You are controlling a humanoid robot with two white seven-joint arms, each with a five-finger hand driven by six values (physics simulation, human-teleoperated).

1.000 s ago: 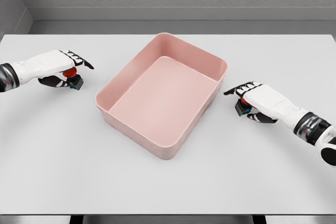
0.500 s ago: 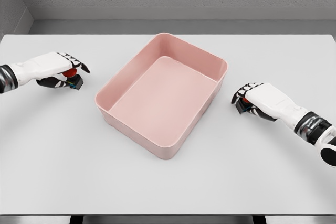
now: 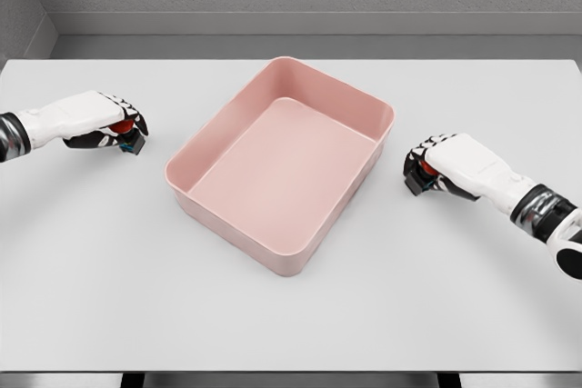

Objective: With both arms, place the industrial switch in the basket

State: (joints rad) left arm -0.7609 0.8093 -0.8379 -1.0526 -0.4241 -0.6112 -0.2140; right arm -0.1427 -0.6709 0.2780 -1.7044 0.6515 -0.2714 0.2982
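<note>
A pink rectangular basket (image 3: 368, 102) sits in the middle of the white table, turned at an angle. Left of it, my left hand (image 3: 127, 124) is curled over a small switch (image 3: 133, 142) with a red button and a dark body, which rests on the table. On the basket's right, my right hand (image 3: 426, 165) has its fingers wrapped over a second switch (image 3: 416, 182); only a bit of red and its dark body show under the fingers. Both switches are largely hidden by the hands.
The white table (image 3: 291, 315) reaches to a grey wall at the back. Its front edge runs along the bottom of the view.
Both hands' fingers have curled down from stretched out to closed over their switches. The right hand has shifted slightly up.
</note>
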